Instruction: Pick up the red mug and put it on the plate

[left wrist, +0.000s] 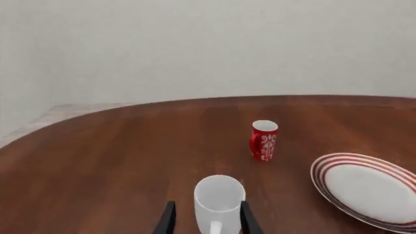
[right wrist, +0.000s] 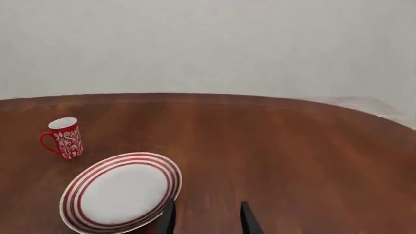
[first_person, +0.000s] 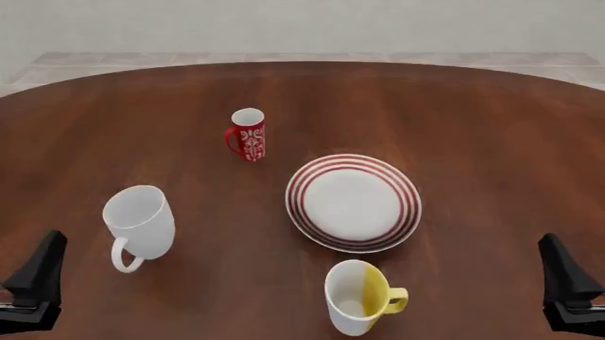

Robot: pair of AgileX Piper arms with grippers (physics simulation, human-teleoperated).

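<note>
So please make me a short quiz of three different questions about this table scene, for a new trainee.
1. True or false: the red mug already stands on the plate.
2. Which mug is nearest the left hand? A) white mug B) white-and-yellow mug C) red mug
3. Fill in: in the front view, the red mug's handle points to the picture's ____.

Key: 1 false, it stands apart on the table, beyond the plate. 2 A. 3 left.
</note>
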